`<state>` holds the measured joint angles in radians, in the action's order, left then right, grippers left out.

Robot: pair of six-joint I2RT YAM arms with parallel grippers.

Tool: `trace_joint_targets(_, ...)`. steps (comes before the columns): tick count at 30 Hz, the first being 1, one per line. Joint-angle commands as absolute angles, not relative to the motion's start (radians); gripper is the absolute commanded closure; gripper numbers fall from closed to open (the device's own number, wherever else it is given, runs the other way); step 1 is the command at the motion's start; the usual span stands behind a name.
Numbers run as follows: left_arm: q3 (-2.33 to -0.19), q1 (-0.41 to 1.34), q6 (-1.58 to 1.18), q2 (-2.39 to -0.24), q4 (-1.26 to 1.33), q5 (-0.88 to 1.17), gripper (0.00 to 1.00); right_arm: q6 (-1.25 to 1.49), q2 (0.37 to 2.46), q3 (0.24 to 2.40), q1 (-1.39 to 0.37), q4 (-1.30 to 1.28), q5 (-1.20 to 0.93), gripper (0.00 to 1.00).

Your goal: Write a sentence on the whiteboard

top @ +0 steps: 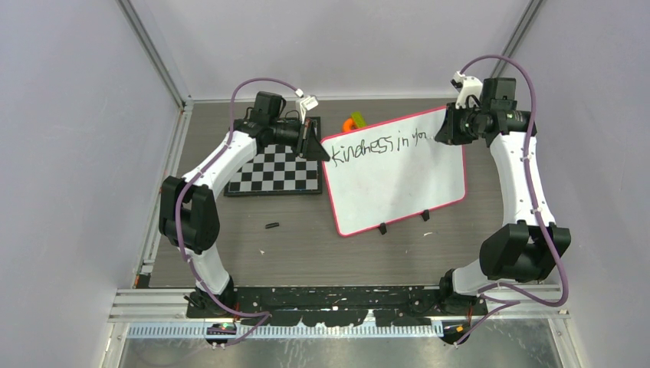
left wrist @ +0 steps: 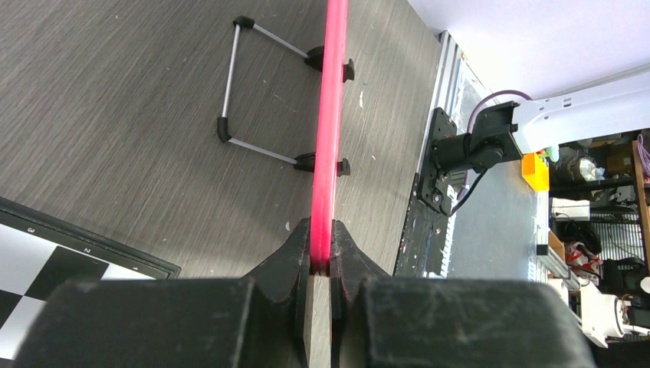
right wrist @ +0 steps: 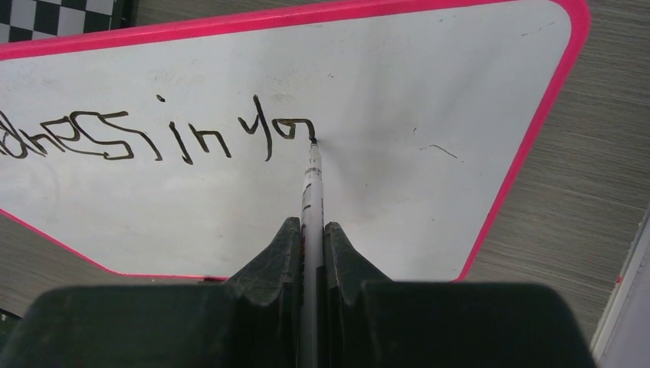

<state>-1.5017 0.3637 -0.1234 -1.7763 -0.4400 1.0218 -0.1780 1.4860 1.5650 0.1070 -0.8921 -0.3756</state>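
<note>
Right tool [right wrist: 313, 230] up close, pinched narrow on the marker [right wrist: 312, 180], barrel running straight out between the jaws and the tip looking planted on the whiteboard [right wrist: 398, 222]. Sentence [right wrist: 153, 134] reads "kindness in yo" so far, and the tip sits at the tail of that "o". By my read the "u" is next and last.

Over on the other side, left tool [left wrist: 322, 239] is clamped on the pink frame, thin edge caught tight between the jaws, at the upper left corner in the top view. Whiteboard stands propped on the tabletop [top: 306, 245], wire stand [left wrist: 249, 146] behind it, just right of the checkerboard [top: 276, 170].

Now the dangers.

- **Push:** marker pressure goes straight into a propped face. If the left grip on that slim frame slides, the whiteboard could rock back or swivel, and the stroke would smear or skip.
- **The marker itself:** it is held by a narrow pinch well back from the tip. A sideways drag could twist it in the grip and leave the letters leaning or faint.
- **Room:** the white space right of the tip looks enough for two letters, but the corner rounds off there, and a drifting line could run onto the frame.
- **Touch:** too light and the ink breaks; too heavy and the stand could give.
</note>
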Motion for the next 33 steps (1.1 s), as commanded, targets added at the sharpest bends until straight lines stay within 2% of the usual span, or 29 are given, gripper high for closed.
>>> trace_joint_targets(1, -1.529, 0.377, -0.091, -1.781, -0.462, 1.035, 1.00, -0.200, 1.482, 1.623, 0.109, -0.866, -0.333, 1.00)
trace_joint_targets(11, -1.527, 0.377, -0.087, -1.781, -0.464, 1.033, 1.00, -0.184, 1.536, 1.700, 0.108, -0.871, -0.360, 1.00)
trace_joint_targets(25, -1.529, 0.378, -0.086, -1.787, -0.466, 1.034, 1.00, -0.217, 1.476, 1.579, 0.109, -0.875, -0.342, 1.00)
trace_joint_targets(33, -1.526, 0.377, -0.084, -1.781, -0.466, 1.035, 1.00, -0.245, 1.462, 1.636, 0.112, -0.909, -0.322, 1.00)
